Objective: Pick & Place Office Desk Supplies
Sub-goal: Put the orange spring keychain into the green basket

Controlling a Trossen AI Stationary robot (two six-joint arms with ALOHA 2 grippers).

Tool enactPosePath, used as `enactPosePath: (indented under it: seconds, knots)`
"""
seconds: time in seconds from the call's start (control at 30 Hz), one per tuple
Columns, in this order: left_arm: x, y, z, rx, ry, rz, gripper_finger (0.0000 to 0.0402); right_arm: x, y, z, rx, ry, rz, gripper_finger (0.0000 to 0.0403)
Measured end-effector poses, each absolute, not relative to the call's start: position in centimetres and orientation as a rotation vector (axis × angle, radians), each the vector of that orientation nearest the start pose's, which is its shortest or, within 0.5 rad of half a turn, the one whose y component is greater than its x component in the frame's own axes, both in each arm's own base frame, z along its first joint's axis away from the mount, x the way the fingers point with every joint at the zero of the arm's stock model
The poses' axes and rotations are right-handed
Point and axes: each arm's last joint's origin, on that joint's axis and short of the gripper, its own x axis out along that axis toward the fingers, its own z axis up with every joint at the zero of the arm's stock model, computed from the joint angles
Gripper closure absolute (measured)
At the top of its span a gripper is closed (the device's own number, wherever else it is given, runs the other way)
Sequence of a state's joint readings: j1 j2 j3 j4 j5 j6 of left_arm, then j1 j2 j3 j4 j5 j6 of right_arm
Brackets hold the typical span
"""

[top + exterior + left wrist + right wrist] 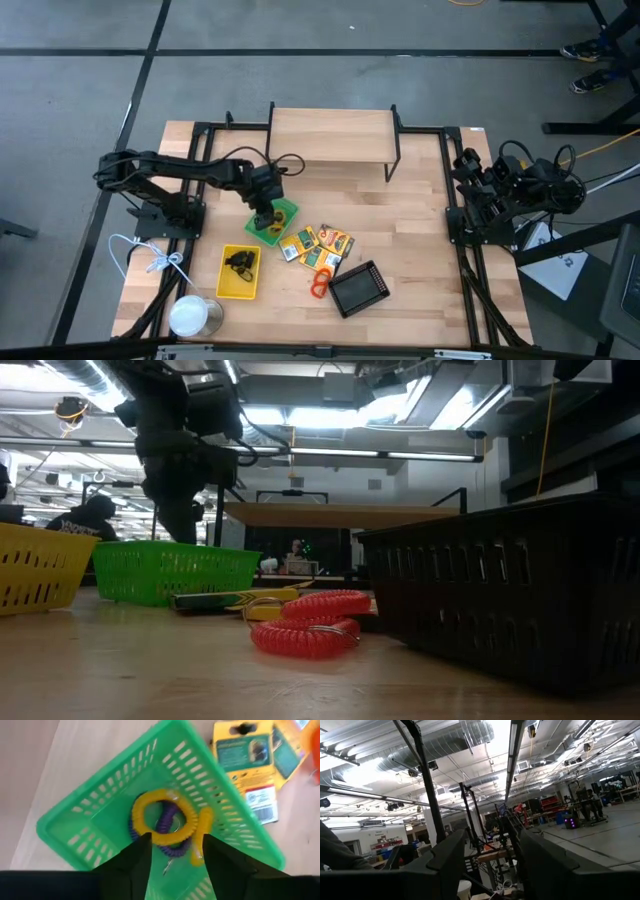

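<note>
Left end effector (172,852) released, fingers spread above green tray (100,810); yellow loop (162,817) inside. Right end effector (487,855) released, parked at desk's 3 o'clock edge.

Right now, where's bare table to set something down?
Free: the stretch between the boxes and right arm, and in front of the shelf. Crowded: green tray, yellow tray, black tray, under the left gripper.

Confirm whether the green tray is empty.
No. In the left wrist view the green tray holds a yellow coil loop lying over a purple one, just beyond the left pincer.
</note>
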State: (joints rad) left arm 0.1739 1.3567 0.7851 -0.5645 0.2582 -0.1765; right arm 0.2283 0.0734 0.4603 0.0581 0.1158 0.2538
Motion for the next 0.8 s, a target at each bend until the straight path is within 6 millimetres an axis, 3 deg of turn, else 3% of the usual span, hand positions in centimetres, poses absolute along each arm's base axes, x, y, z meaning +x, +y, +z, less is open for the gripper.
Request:
enactPosePath:
  seconds: [0.2, 0.37, 0.5, 0.67, 0.8]
  knots:
    - [25.6, 2.3, 21.4, -0.397, 1.012, -0.034, 0.0229, 4.8, 0.8, 31.2, 0.326, -0.423, 0.166, 0.0206]
    - [27.8, 0.6, 23.9, -0.433, 0.805, -0.092, 0.0235, 4.8, 0.8, 31.2, 0.325, -0.423, 0.166, 0.0206]
    - [29.2, -0.9, 24.4, -0.411, 0.762, -0.086, 0.0235, 4.8, 0.8, 31.2, 0.325, -0.422, 0.166, 0.0206]
    - [31.5, -3.4, 24.5, -0.314, 0.761, -0.162, 0.0235, 4.8, 0.8, 31.2, 0.325, -0.422, 0.166, 0.0206]
    - [33.8, -6.4, 24.9, -0.101, 0.742, -0.245, 0.0235, 4.8, 0.8, 31.1, 0.338, -0.408, 0.17, 0.0206]
